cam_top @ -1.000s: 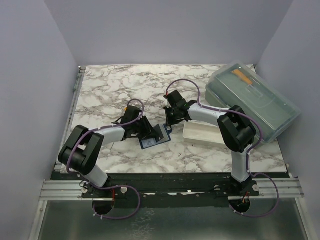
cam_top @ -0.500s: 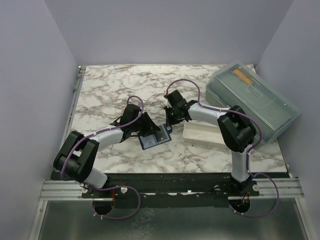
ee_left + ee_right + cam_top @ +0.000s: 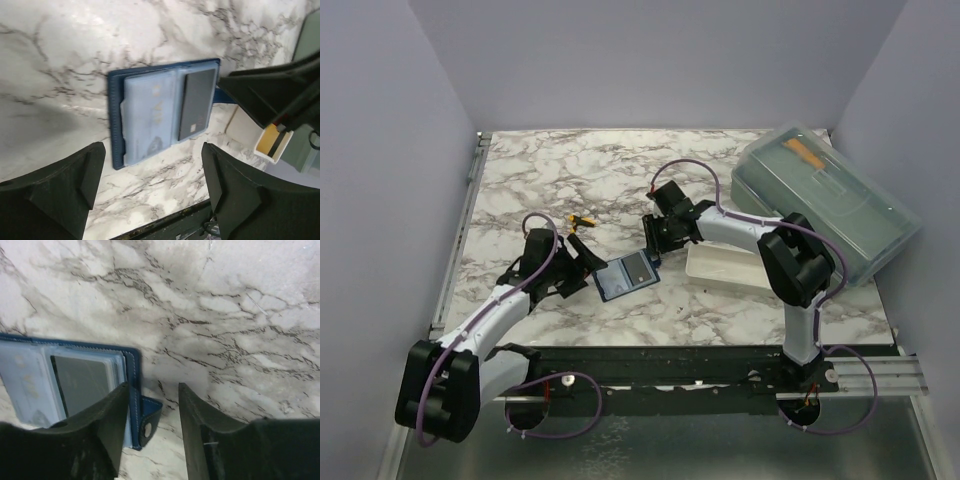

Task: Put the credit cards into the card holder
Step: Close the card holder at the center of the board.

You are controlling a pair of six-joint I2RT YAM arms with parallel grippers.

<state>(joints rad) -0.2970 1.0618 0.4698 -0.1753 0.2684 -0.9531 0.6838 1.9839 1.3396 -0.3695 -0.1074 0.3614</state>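
- The marble-patterned white and grey table [image 3: 545, 180] carries everything, with the two arms reaching in from its near edge
- The small dark navy blue folding card holder [image 3: 625, 275] lies flat and opened out near the middle of the surface, a little closer to the near edge than to the far one
- In the left wrist view, a pale bluish-grey credit card [image 3: 148, 117] fills one half of the open holder and a dark grey rectangle [image 3: 196, 102] sits in the other; how deep either goes into a pocket cannot be told
- The left gripper [image 3: 583, 272] is released, its black fingers [image 3: 55, 195] spread wide with nothing between them, just beside the holder's left edge and not touching it
- The right gripper [image 3: 652, 243] is also let go: its fingers [image 3: 92, 440] stand partly apart over the holder's far right corner, bare marble in the gap and the small snap tab [image 3: 147, 428] by one finger
- The white rectangular tray [image 3: 718, 270] sits just right of the holder; the left wrist view shows a golden-tan piece with a dark stripe [image 3: 270, 140] at its end
- The large grey-green translucent plastic box [image 3: 825, 200] fills the far right corner, a long orange strip [image 3: 804, 152] inside
- A tiny yellow-and-black object [image 3: 580, 221] lies left of centre, apart from the holder
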